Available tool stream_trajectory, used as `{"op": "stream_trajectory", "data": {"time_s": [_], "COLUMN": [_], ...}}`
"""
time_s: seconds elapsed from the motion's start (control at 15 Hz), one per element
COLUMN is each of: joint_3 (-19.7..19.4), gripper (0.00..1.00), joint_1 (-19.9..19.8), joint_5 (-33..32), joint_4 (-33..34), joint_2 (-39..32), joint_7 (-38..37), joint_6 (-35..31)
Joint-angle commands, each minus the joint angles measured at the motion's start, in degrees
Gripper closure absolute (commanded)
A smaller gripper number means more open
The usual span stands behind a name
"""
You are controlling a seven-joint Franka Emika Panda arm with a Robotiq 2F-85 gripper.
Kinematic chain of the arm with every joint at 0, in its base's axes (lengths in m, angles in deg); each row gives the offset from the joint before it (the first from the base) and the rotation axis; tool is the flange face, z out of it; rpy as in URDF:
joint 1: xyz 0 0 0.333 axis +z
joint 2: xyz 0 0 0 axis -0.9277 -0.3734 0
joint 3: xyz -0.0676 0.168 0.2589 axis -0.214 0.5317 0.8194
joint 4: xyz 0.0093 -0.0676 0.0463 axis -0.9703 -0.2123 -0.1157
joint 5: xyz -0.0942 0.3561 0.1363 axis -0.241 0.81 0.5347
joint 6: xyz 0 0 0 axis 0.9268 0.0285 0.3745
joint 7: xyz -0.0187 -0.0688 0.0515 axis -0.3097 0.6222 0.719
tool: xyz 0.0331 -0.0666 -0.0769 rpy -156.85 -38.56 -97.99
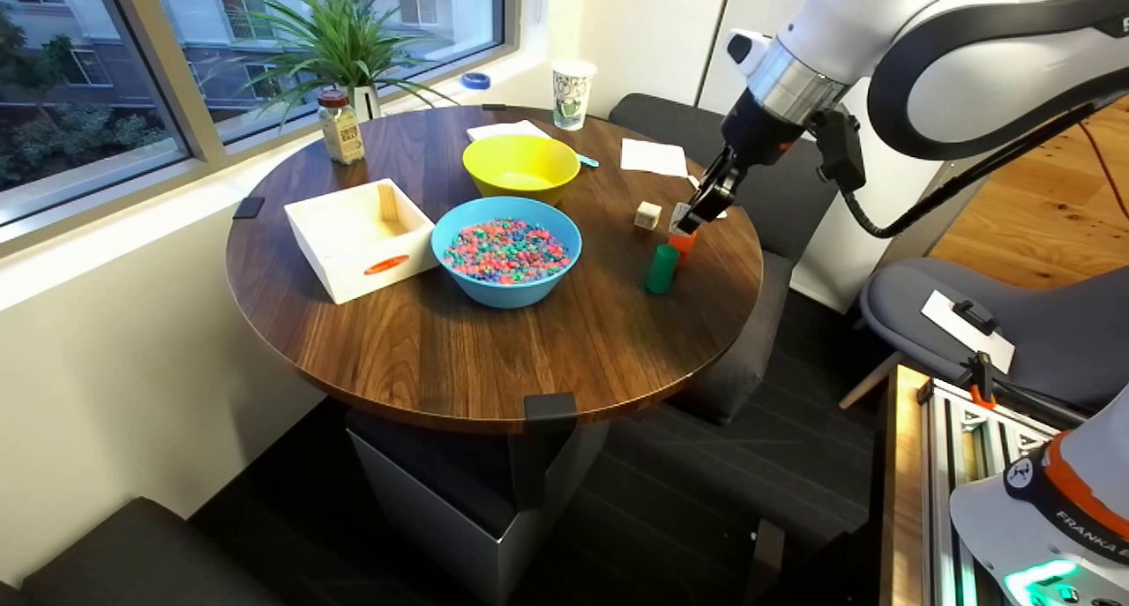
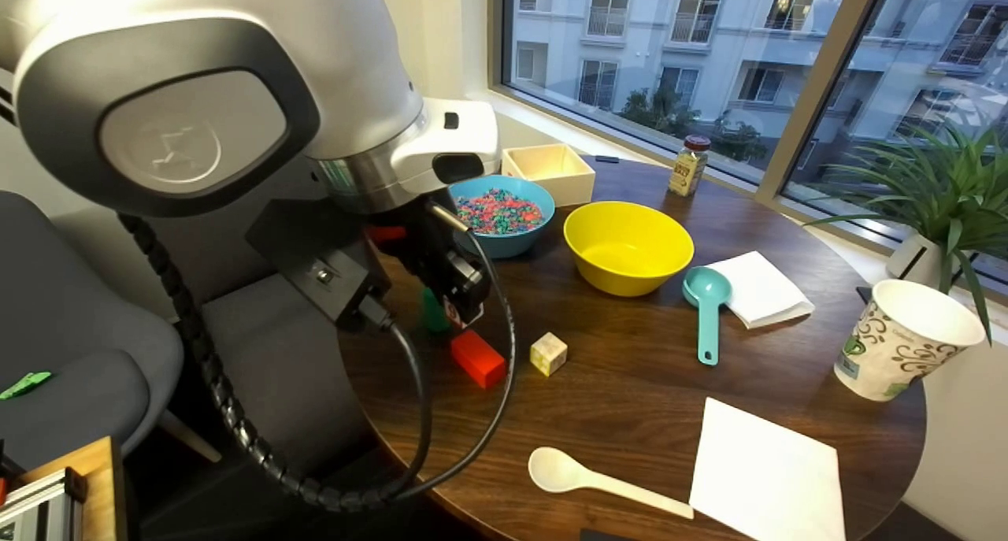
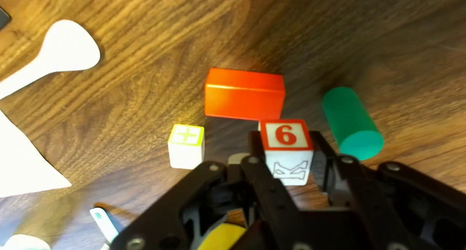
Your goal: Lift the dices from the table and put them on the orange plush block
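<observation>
My gripper (image 3: pixel 287 142) is shut on a white lettered die (image 3: pixel 289 166) with a red-edged 6. The die also shows in both exterior views (image 1: pixel 680 218) (image 2: pixel 463 314). It looks larger than the die on the table and is held above the tabletop. The orange block (image 3: pixel 244 94) lies flat just beyond it in the wrist view; it also shows in both exterior views (image 1: pixel 682 244) (image 2: pixel 479 359). The held die overlaps the block's near edge in the wrist view; I cannot tell the gap. A second die (image 3: pixel 185 146) with a yellow-green plus stands on the table beside the block (image 1: pixel 647 215) (image 2: pixel 548 354).
A green cylinder (image 3: pixel 351 122) stands close to the block (image 1: pixel 661 269). A blue bowl of beads (image 1: pixel 507 293), a yellow bowl (image 2: pixel 628 250) and a wooden box (image 1: pixel 353 244) stand farther off. A white spoon (image 2: pixel 598 482), napkins, a teal scoop (image 2: pixel 709 320) and a paper cup (image 2: pixel 898 336) are around.
</observation>
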Motion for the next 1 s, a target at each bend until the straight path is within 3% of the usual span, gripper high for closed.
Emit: {"op": "stream_trajectory", "data": {"time_s": [0.0,0.93], "joint_3": [-0.6,-2.2], "gripper": [0.91,0.91], "joint_1": [-0.4,0.6], "joint_5": [-1.6,2.3], "joint_4": [-2.6,-3.2], "joint_2": [1.9,0.0], "joint_7": [-2.3,-2.6], "joint_6": [-0.1,-4.1]}}
